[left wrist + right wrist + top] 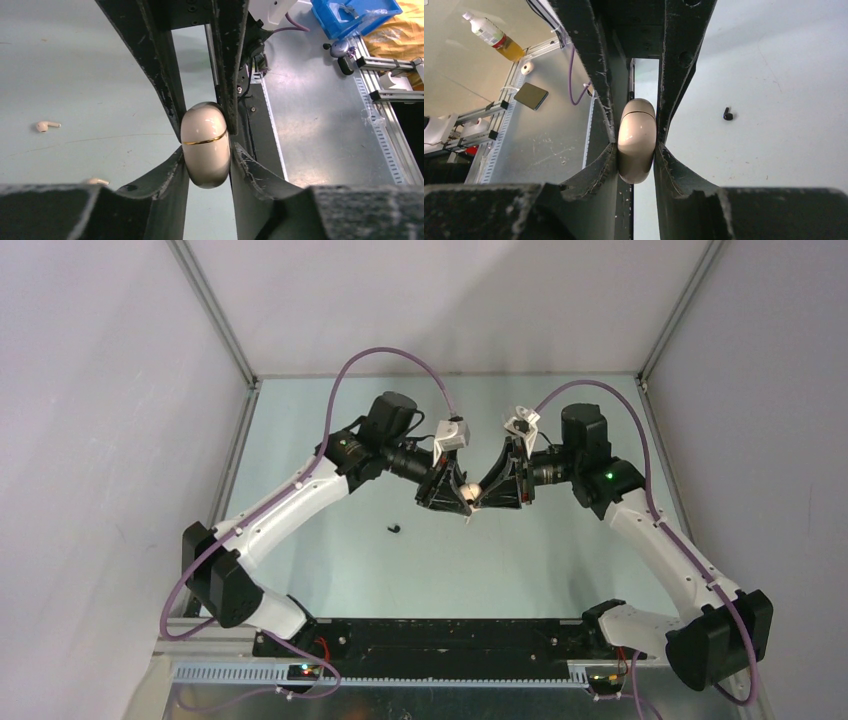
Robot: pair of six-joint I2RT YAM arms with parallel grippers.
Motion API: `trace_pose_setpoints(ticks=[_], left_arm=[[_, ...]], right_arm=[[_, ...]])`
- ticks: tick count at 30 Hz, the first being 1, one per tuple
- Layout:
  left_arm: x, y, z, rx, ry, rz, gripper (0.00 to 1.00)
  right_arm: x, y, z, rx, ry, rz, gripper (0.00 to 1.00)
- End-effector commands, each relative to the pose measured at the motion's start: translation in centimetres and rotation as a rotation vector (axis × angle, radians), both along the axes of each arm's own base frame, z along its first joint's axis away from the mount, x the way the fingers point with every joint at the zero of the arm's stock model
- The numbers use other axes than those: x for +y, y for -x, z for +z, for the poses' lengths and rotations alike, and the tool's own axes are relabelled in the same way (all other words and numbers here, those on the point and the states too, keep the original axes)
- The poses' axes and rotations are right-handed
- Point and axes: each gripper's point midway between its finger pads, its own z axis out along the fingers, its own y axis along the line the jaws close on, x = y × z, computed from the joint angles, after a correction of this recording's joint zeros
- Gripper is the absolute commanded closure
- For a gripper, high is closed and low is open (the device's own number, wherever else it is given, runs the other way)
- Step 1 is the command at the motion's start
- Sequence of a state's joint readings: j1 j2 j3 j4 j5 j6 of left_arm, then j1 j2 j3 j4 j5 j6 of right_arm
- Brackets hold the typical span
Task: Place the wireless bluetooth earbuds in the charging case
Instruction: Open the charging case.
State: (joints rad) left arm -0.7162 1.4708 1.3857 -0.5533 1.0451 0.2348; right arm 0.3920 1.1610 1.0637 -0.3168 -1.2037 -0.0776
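The charging case [470, 489] is a closed cream-white oval shell with a thin gold band [205, 145], held above the table's middle between the two arms. My left gripper [205, 152] is shut on its sides, and my right gripper [636, 150] pinches the same case [636, 142] from the opposite direction. In the top view the left gripper [460, 496] and right gripper [484, 498] meet tip to tip. One cream earbud [46, 125] lies on the table, and another [96, 181] peeks out behind my left finger. A black earbud [394, 529] [727, 114] lies left of centre.
Grey walls enclose the table on three sides. Beyond the table edge stand a blue bin [350, 15], a bottle of yellow liquid [491, 36] and a dark flat slab [531, 95]. A metal rail [400, 672] runs along the near edge.
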Motion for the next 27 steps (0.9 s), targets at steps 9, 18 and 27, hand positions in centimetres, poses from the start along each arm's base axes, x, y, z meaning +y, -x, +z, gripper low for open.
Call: trace_pose_setpoints(ticks=[9,18,27], left_arm=[[-0.2,0.6,0.9,-0.004,0.032,-0.012,0.99],[0.3,1.7,0.8,-0.015,0.036,-0.072,1.0],[0.4,1.9,0.6,-0.021,0.036,-0.081,1.0]], right_arm=[[-0.2,-1.3,0.5,-0.086,-0.001,-0.055,0.51],[-1.2,-2.7,0.4,-0.101,0.011,-0.119,0.38],[-2.3,-2.8,1.3,-0.137,0.0,-0.152,0.34]])
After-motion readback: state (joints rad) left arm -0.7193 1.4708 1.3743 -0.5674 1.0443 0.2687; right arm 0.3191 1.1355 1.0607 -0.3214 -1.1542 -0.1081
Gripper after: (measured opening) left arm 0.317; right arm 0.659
